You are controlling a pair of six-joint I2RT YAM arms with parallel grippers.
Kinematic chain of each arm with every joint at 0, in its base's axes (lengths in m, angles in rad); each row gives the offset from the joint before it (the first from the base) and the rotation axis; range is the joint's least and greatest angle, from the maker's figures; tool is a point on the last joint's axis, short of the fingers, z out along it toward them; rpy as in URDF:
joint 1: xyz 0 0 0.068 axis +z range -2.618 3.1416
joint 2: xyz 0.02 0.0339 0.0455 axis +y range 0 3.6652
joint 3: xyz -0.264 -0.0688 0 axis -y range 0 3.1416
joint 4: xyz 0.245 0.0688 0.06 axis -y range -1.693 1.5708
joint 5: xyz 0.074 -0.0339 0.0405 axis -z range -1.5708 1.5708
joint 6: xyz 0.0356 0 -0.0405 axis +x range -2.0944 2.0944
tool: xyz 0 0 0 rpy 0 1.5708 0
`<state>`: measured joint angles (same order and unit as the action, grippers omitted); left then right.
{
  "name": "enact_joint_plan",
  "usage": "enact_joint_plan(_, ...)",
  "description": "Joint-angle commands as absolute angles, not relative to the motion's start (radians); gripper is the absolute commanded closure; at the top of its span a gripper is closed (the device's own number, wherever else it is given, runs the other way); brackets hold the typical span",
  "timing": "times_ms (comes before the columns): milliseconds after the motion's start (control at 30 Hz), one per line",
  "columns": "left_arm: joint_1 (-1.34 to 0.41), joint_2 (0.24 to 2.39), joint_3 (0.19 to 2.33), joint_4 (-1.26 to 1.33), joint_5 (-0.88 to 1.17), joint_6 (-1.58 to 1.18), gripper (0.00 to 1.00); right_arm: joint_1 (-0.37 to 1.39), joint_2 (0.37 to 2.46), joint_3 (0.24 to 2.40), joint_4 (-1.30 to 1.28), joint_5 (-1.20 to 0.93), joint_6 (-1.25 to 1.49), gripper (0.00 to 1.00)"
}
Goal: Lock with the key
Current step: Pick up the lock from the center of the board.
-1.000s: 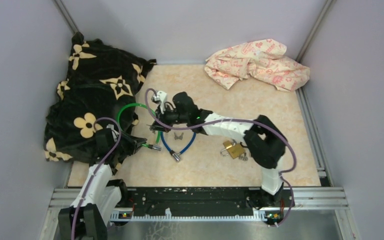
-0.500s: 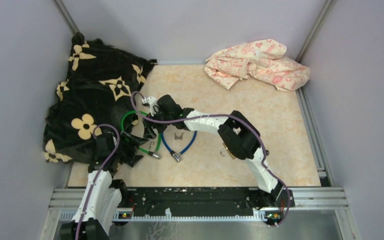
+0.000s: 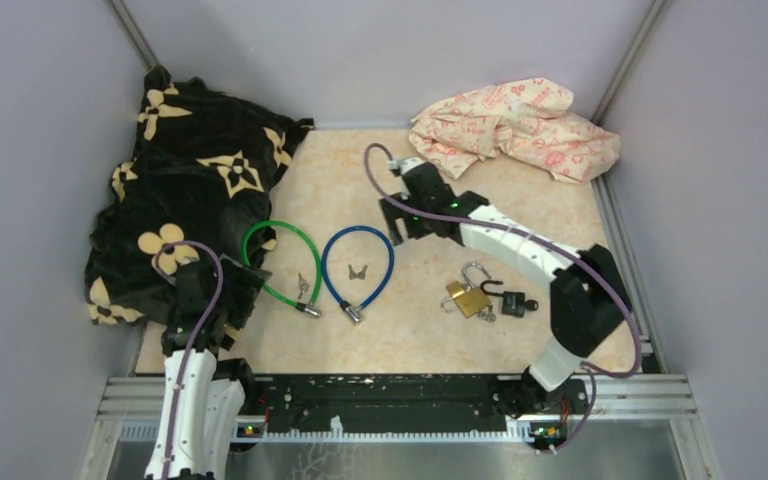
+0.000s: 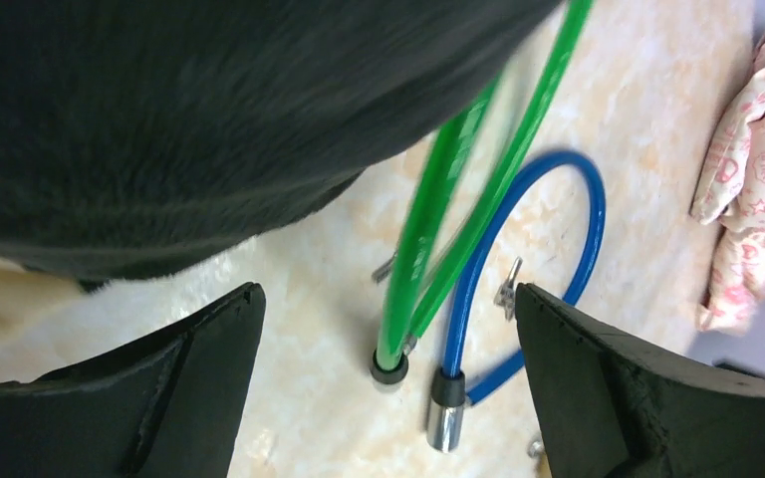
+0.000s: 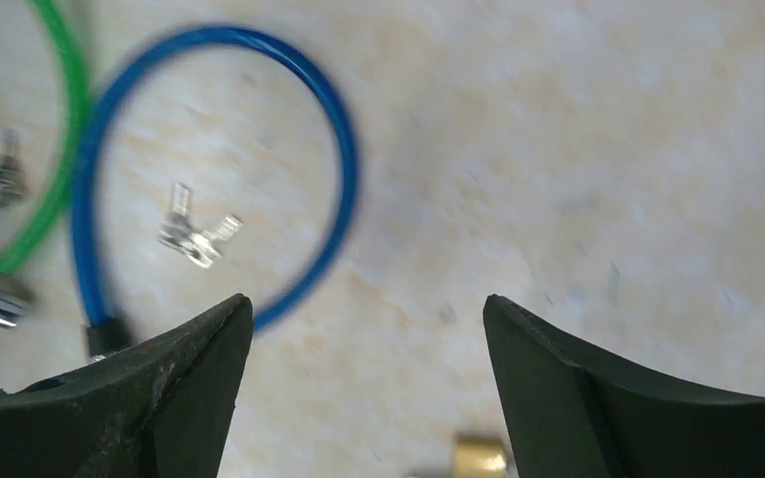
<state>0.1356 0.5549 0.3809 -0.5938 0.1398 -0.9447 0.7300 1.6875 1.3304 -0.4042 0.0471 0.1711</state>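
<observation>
A green cable lock [image 3: 278, 262] lies looped on the table with a small key [image 3: 303, 285] beside it. Right of it lies a blue cable lock [image 3: 360, 265] with a key pair [image 3: 358, 272] inside its loop. My left gripper [image 3: 243, 296] is open at the black cloth's edge, left of the green lock. The left wrist view shows the green cable [image 4: 428, 239] and blue cable [image 4: 558, 229] beyond the open left gripper [image 4: 388, 291], which holds nothing. My right gripper [image 3: 396, 218] hovers open behind the blue loop. In the right wrist view, this empty gripper [image 5: 367, 299] looks down on the blue loop [image 5: 344, 179] and keys [image 5: 197, 239].
A brass padlock [image 3: 468, 297] and a black padlock [image 3: 516, 301] lie at the right front. A black flowered cloth [image 3: 190, 190] fills the left side, and a pink printed cloth [image 3: 515, 125] sits at the back right. Grey walls enclose the table.
Both grippers have opened and pulled away from the green lock. The right arm swung back and to the right, the left drew back toward the near left. The padlocks now show.
</observation>
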Motion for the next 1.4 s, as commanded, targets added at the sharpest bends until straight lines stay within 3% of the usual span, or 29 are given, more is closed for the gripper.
enact_joint_plan(0, 0.143, 0.522, 0.492, -0.579, -0.027, -0.678, 0.01, 0.627, 1.555, 1.164, -0.726, 0.19, 0.295, 0.16)
enact_joint_plan(267, 0.144, 0.403, 0.535, -0.304, 0.152, -0.45, 0.01, 0.436, 1.495, 1.002, -0.819, 0.118, 0.357, 0.18)
enact_joint_plan(433, 0.143, 0.312, 0.481, -0.101, 0.261, -0.431, 0.01, 0.388, 1.51, 0.94, -0.728, 0.074, 0.354, 0.44)
enact_joint_plan(600, 0.143, 0.338, 0.459, -0.087, 0.319, -0.481, 0.01, 0.388, 1.524, 0.973, -0.638, 0.077, 0.298, 0.59)
enact_joint_plan(967, 0.142, 0.37, 0.446, -0.023, 0.362, -0.514, 0.01, 0.389, 1.656, 1.032, -0.521, 0.044, 0.334, 0.6)
enact_joint_plan(1133, 0.142, 0.376, 0.445, -0.016, 0.38, -0.51, 0.01, 0.387, 1.735, 1.026, -0.54, 0.042, 0.346, 0.68)
enact_joint_plan(1200, 0.142, 0.378, 0.443, -0.01, 0.393, -0.503, 0.01, 0.385, 1.747, 1.019, -0.544, -0.008, 0.349, 0.77)
enact_joint_plan(1267, 0.142, 0.383, 0.441, -0.008, 0.412, -0.497, 0.01, 0.386, 1.738, 1.016, -0.533, -0.069, 0.351, 1.0)
enact_joint_plan(1367, 0.141, 0.4, 0.431, 0.048, 0.467, -0.502, 0.02, 0.384, 1.683, 1.021, -0.515, -0.122, 0.361, 1.0)
